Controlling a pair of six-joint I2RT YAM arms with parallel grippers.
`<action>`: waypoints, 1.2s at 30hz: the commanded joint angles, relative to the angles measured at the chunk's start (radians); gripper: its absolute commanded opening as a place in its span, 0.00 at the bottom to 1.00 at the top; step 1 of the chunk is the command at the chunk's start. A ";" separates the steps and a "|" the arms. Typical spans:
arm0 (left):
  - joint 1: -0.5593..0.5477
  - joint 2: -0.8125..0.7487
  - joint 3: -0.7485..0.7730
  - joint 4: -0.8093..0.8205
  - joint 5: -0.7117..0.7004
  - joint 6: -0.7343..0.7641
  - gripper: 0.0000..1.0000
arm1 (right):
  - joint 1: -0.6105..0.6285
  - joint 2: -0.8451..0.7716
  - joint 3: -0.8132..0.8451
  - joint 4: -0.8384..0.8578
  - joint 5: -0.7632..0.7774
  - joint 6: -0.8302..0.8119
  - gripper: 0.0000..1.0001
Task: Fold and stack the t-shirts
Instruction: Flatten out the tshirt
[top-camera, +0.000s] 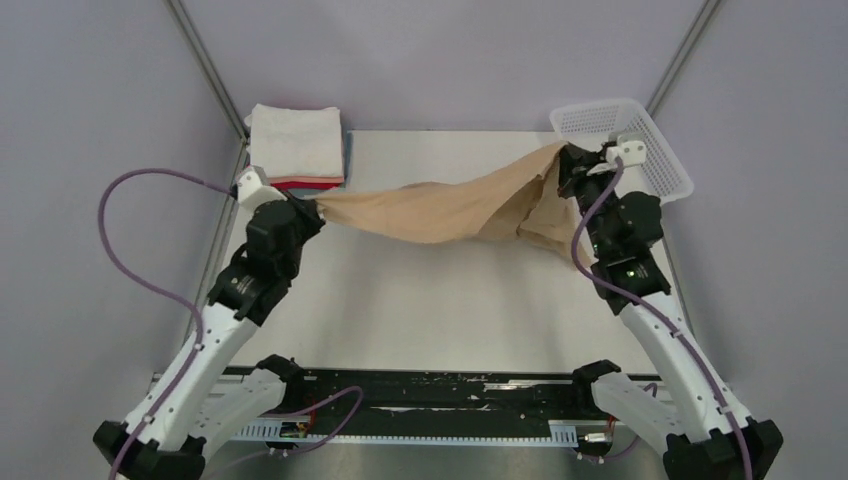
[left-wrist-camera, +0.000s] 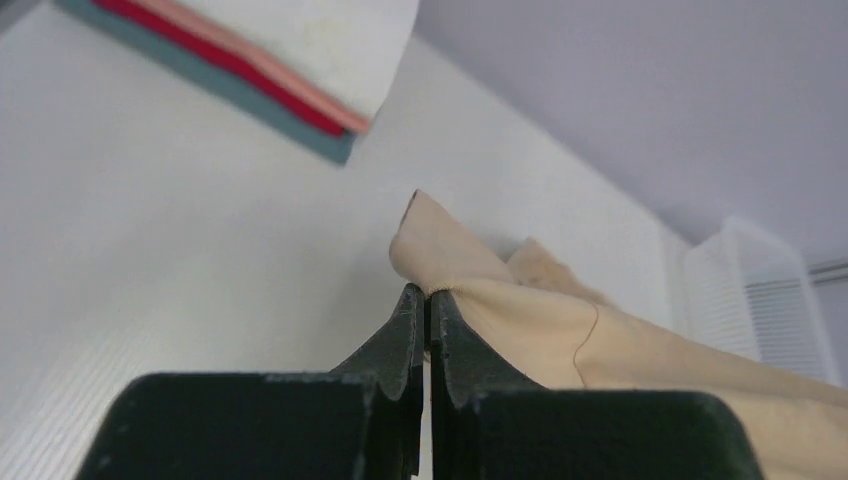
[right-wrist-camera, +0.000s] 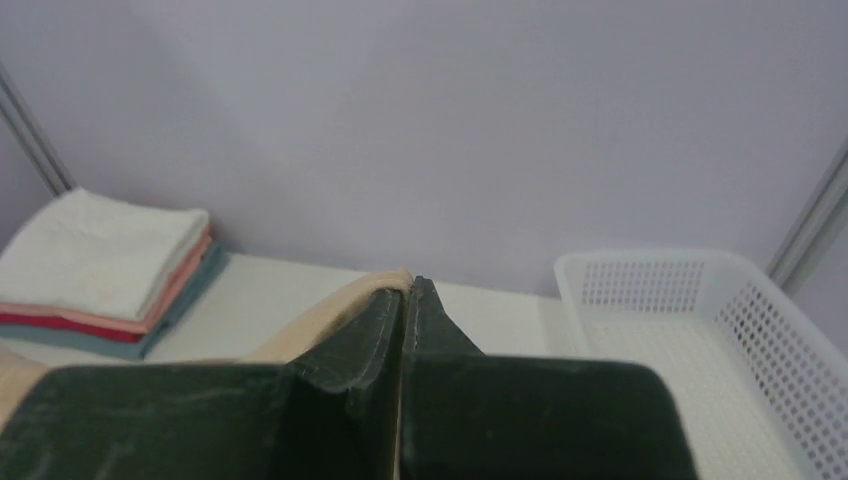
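Note:
A tan t-shirt (top-camera: 440, 210) hangs stretched above the table between my two grippers. My left gripper (top-camera: 312, 208) is shut on its left end; the left wrist view shows the jaws (left-wrist-camera: 427, 296) pinching the tan cloth (left-wrist-camera: 560, 320). My right gripper (top-camera: 566, 160) is shut on its right end; in the right wrist view (right-wrist-camera: 408, 290) a tan edge (right-wrist-camera: 330, 310) comes out of the shut jaws. A stack of folded t-shirts (top-camera: 298, 146), cream-white on top over pink, red and grey-blue, lies at the back left and also shows in both wrist views (left-wrist-camera: 290, 70) (right-wrist-camera: 110, 270).
A white mesh basket (top-camera: 625, 145) stands at the back right corner, right behind my right gripper; it shows in the right wrist view (right-wrist-camera: 700, 330). The white table (top-camera: 440, 300) lies under the hanging shirt. Frame posts rise at both back corners.

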 joint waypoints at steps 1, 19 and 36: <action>0.006 -0.163 0.119 0.092 -0.021 0.126 0.00 | -0.006 -0.109 0.185 -0.013 -0.090 0.016 0.00; 0.006 -0.249 0.783 0.035 0.510 0.255 0.00 | -0.006 -0.158 0.788 -0.198 -0.420 0.049 0.00; 0.018 0.185 0.639 0.001 -0.020 0.278 0.00 | -0.007 0.255 0.670 -0.261 -0.037 -0.009 0.00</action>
